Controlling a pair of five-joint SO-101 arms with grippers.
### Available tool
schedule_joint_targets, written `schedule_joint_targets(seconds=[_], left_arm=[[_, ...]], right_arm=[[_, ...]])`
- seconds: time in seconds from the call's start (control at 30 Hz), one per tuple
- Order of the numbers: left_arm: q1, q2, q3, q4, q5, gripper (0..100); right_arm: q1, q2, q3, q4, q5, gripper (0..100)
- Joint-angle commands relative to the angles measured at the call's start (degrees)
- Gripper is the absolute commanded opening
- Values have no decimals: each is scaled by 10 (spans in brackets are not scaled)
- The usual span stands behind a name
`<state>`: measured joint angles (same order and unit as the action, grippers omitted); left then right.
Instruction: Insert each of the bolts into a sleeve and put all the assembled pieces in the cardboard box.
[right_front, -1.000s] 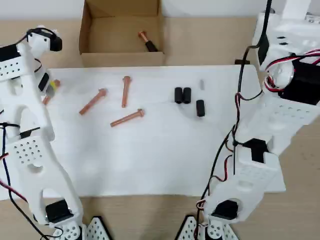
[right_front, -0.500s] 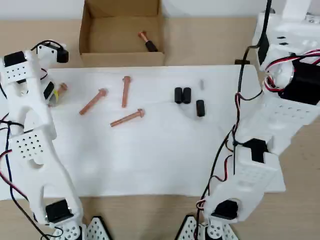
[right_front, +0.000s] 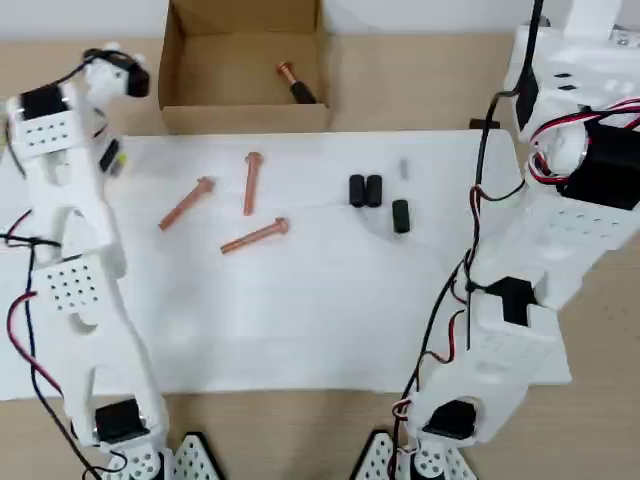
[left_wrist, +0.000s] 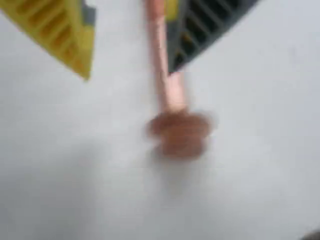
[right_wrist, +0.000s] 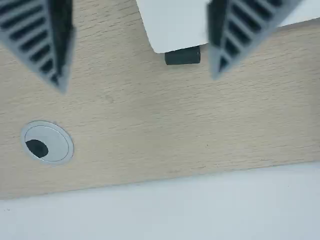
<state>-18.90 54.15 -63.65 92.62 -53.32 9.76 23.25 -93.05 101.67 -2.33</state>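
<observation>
- White sheet (right_front: 300, 330) covers the near and middle table between the two arms and carries all the loose parts.
- Copper-coloured loose bolts (right_front: 255, 236) (right_front: 185, 203) (right_front: 251, 183) lie left of centre, apart from one another. Black sleeves (right_front: 357, 190) (right_front: 374, 190) (right_front: 401, 216) lie right of centre: two touching side by side, the third just near of them.
- At the sheet's left edge, the left gripper (left_wrist: 130, 72) stands open over a bolt (left_wrist: 167, 85). The shank lies against the dark finger and the head rests on the sheet.
- I judge the step in hand to be picking up this bolt. Only one pair is mated yet.
- The head points outward, and the shank is not yet gripped. The next move probably calls for closing the fingers on it before a sleeve can slide on.
- The right gripper (right_wrist: 140, 80) hangs released and empty off the sheet's far right corner, over bare wood. A small black piece (right_wrist: 182, 55) lies there, possibly another sleeve. This gripper would have to come in and take a sleeve.
- Farthest off, the cardboard box (right_front: 170, 70) holds one assembled piece (right_front: 295, 83) toward its right side, so most of the task remains.
</observation>
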Motion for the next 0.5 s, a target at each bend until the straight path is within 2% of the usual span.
schedule_joint_targets(seconds=[0.0,0.3,0.47], left_arm=[[20,-6,-24,-8,7,107],[-23,12,-30,-33,28,107],[-47,15,-50,-33,36,107]], right_arm=[[-1,-27,-20,9,3,224],[0,-23,-19,9,4,224],[-2,-27,29,9,1,224]])
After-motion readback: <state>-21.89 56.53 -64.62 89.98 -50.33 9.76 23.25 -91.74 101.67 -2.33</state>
